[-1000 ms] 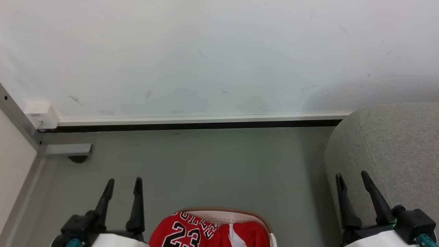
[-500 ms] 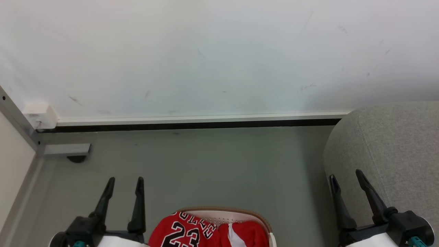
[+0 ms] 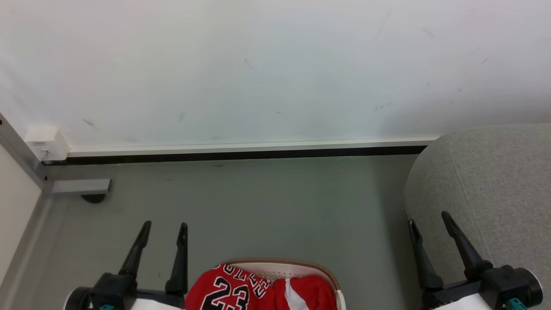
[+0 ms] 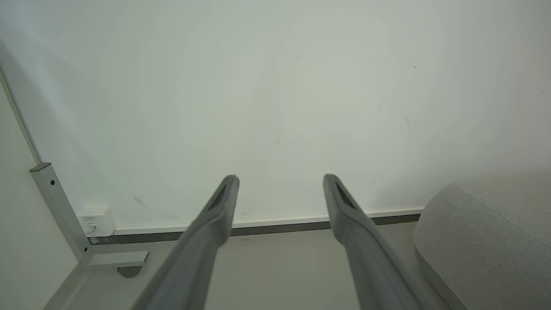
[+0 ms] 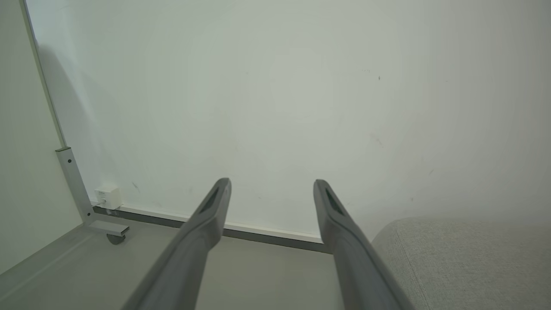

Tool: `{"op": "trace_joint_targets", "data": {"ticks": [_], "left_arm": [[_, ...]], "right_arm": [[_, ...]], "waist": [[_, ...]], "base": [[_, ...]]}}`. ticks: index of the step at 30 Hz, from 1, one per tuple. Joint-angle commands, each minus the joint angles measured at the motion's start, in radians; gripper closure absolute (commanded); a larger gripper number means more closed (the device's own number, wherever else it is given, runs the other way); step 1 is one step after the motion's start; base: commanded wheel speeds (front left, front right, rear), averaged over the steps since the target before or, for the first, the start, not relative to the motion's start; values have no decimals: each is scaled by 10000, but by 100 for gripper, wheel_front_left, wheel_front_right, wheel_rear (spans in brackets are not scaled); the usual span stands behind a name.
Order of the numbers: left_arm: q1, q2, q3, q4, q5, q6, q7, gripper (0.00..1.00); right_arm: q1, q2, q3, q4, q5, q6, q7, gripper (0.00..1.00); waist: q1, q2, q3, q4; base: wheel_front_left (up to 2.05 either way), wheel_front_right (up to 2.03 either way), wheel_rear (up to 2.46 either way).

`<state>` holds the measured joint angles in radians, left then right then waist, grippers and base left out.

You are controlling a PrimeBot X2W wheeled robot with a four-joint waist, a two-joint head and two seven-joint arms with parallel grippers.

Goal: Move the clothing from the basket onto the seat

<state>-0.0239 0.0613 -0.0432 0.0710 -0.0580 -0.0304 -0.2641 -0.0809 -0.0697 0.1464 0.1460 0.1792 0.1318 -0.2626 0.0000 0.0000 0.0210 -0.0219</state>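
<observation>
Red cloth: the clothing (image 3: pixel 262 292), in the basket (image 3: pixel 301 263).
- Jersey (image 3: pixel 228 290), with black, white-edged "23", in the basket's left half.
- Red piece (image 3: pixel 316 292) with a white band, in the basket's right half (both are cut off at the head view's lower edge).

Basket: cream perforated wall with a tan rim, standing on the grey floor (image 3: pixel 267 202).

Seat (image 3: pixel 495 181): grey woven fabric with a rounded edge, to the right of the basket and apart from it. No clothing lies on the part that shows.

Left gripper (image 3: pixel 165 224): just beside the basket on its left. Its fingers are spread apart and hold nothing, pointing away over the floor.

Right gripper (image 3: pixel 428 218): well to the basket's right, in front of the seat's edge. Its fingers are spread wide and empty. Whether they touch the seat cannot be told.

Wall (image 3: pixel 267 64): white and lightly scuffed, beyond the basket, with a pale skirting (image 3: pixel 249 148) at its foot.

Box (image 3: pixel 42 142), small and white, and a grey metal foot (image 3: pixel 79 186): both beyond the basket, far to its left.
</observation>
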Motion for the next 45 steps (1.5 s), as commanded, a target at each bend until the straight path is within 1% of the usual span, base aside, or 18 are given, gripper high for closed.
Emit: {"op": "trace_joint_targets", "data": {"ticks": [1,13,22,28,33,36,39,45], "left_arm": [[84,-3,29,-2,120,-28,-7,0],[-54,-44,167,-13,-12,-58,-7,0],[-222,-66,189,98,-97,-95,-7,0],[-480,-69,188,408,-83,-179,-5,0],[-886,37,76,1110,218,-268,-5,0],[-1282,133,-76,1815,363,-324,-7,0],[-1782,286,-250,2621,466,-431,-7,0],[-3061,705,-747,4713,861,-642,109,0]], "right_arm": [[-130,-64,-11,-1,43,-21,-32,0],[-220,-50,-35,-1,95,-21,-32,0],[-379,-64,-56,-63,222,-21,-32,0],[-503,-84,-43,-129,337,-21,-18,0],[-758,-62,-56,-300,385,-21,-16,0],[-924,-28,-191,-405,438,-21,-16,0],[-1145,8,-282,-523,494,-21,-18,0],[-1637,100,-383,-828,679,-21,-16,0]], "waist": [[0,0,0,-8],[0,0,146,-195],[0,0,470,-783],[0,0,928,-1181],[0,0,1651,-1616],[0,0,2123,-1859],[0,0,2668,-2115],[0,0,3786,-2598]], "base": [[0,0,0],[0,0,0],[0,0,0],[0,0,0],[0,0,0],[0,0,0],[0,0,0],[0,0,0]]}}
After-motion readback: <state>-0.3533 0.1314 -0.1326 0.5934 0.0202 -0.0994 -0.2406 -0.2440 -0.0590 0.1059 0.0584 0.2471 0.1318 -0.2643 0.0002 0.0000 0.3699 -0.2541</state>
